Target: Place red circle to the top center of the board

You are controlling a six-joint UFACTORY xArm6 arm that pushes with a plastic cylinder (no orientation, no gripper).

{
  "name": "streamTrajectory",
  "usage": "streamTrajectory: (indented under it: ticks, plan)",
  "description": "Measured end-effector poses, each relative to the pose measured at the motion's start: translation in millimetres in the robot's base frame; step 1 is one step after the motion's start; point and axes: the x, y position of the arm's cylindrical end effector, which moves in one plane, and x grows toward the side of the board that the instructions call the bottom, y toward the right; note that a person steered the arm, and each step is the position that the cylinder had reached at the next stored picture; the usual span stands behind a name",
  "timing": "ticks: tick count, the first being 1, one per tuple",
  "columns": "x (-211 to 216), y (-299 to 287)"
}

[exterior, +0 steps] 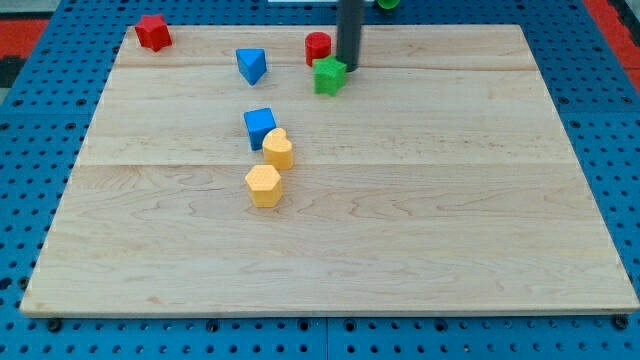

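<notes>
The red circle is a short red cylinder near the top centre of the wooden board. My tip is the lower end of a dark rod coming down from the view's top. It stands just right of the red circle and touches or nearly touches the upper right of a green block, which sits just below the red circle.
A red star-like block sits at the top left corner. A blue triangle is left of the red circle. A blue cube, a yellow heart-like block and a yellow hexagon cluster left of centre. Another green block peeks at the top edge.
</notes>
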Motion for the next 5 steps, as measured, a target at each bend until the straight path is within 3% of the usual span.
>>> streamTrajectory:
  ticks: [1, 5]
  plan:
    - [54, -77]
    - [-59, 0]
